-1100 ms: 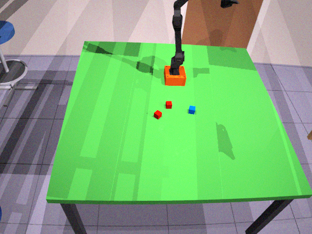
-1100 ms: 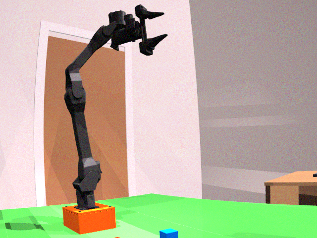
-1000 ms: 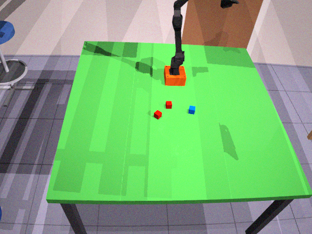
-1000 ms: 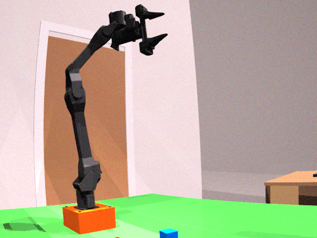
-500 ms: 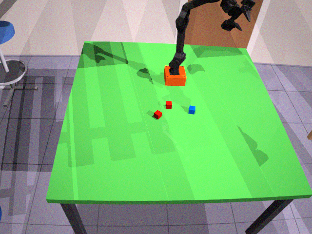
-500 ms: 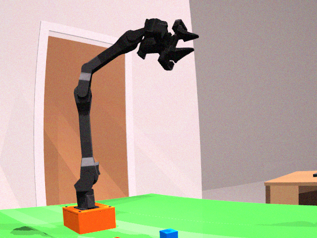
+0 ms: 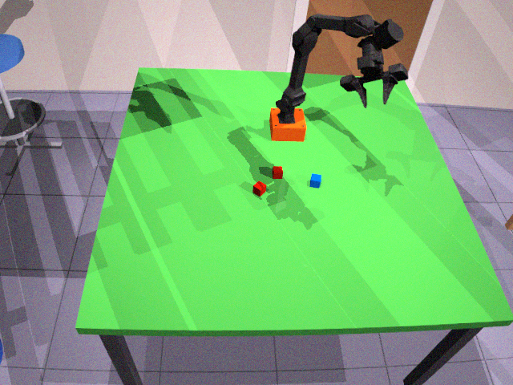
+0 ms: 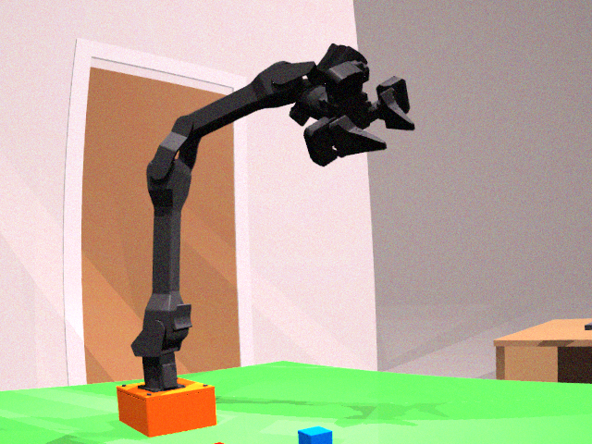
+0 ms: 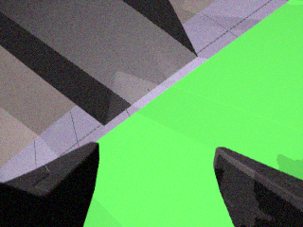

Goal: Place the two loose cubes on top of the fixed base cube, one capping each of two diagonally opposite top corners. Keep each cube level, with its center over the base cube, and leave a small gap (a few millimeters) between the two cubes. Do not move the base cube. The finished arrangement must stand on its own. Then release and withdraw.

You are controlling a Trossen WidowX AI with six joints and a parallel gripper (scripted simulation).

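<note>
Two red cubes lie apart on the table in the top view, one red cube (image 7: 277, 172) in front of the arm's mount and one turned red cube (image 7: 260, 188) nearer and to the left. A blue cube (image 7: 315, 180) (image 8: 315, 436) stands to their right. A sliver of red cube (image 8: 218, 442) shows at the bottom edge of the exterior view. Nothing is on top of any cube. My gripper (image 7: 375, 105) (image 8: 400, 137) (image 9: 157, 154) is open and empty, high above the table and well away from the cubes. No cube shows in the wrist view.
The green table (image 7: 289, 289) (image 9: 156, 189) carries the orange mount (image 7: 288, 133) (image 8: 181, 414) of the arm behind the cubes. A blue stool (image 7: 9, 54) is on the floor at the left. A wooden desk (image 8: 525, 358) stands beyond the table in the exterior view.
</note>
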